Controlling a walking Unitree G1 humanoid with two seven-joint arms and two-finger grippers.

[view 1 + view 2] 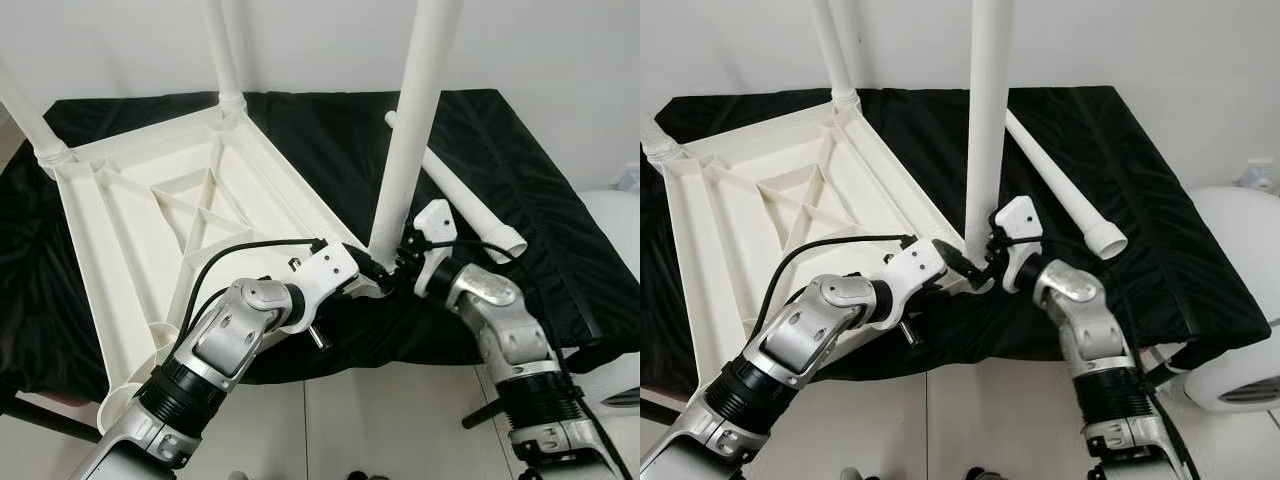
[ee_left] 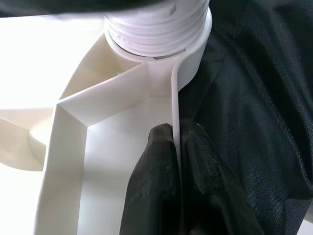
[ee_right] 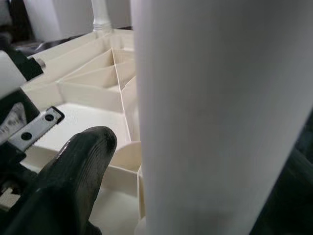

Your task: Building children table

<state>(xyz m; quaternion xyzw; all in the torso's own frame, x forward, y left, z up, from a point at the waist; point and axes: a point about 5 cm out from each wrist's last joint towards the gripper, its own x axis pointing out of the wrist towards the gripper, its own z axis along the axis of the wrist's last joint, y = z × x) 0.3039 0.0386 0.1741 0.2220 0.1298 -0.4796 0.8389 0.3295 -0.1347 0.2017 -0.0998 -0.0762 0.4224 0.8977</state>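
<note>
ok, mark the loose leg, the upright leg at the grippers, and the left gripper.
loose leg (image 1: 1060, 185), right eye view, mid-shaft.
upright leg (image 1: 985, 130), right eye view, mid-shaft.
left gripper (image 2: 177, 147), left wrist view, fingertips pinching the tabletop rim.

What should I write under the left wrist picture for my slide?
Left gripper pinches the upside-down white table's rim just below a screwed-in leg.
</note>
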